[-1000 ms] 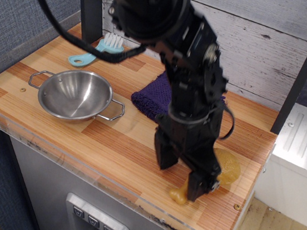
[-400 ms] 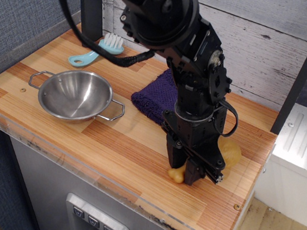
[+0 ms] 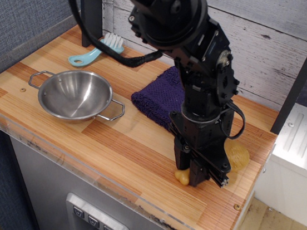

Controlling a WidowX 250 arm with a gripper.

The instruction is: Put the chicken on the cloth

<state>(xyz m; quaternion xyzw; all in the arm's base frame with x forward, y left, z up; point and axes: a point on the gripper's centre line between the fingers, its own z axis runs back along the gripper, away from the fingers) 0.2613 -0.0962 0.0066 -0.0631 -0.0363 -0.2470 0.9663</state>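
The chicken [image 3: 238,157], a glossy golden-tan toy drumstick, lies at the front right of the wooden counter. Its meaty end shows to the right of the arm and its knobbed bone end [image 3: 181,177] pokes out below the fingers. My black gripper [image 3: 192,173] points down and is shut on the drumstick's narrow middle, at or just above the counter. The cloth [image 3: 157,97], a dark purple folded towel, lies behind and to the left of the gripper. The arm hides its right part.
A steel bowl [image 3: 75,95] with two handles stands left of centre. A teal brush [image 3: 97,52] lies at the back left beside a dark post [image 3: 91,6]. The counter's front edge [image 3: 132,199] has a clear lip. A white unit [image 3: 301,144] stands at the right.
The gripper's fingers, spread wide either side of the drumstick a second ago, have closed on it. The drumstick has shifted a little toward the back right, with its bone end now under the fingers.
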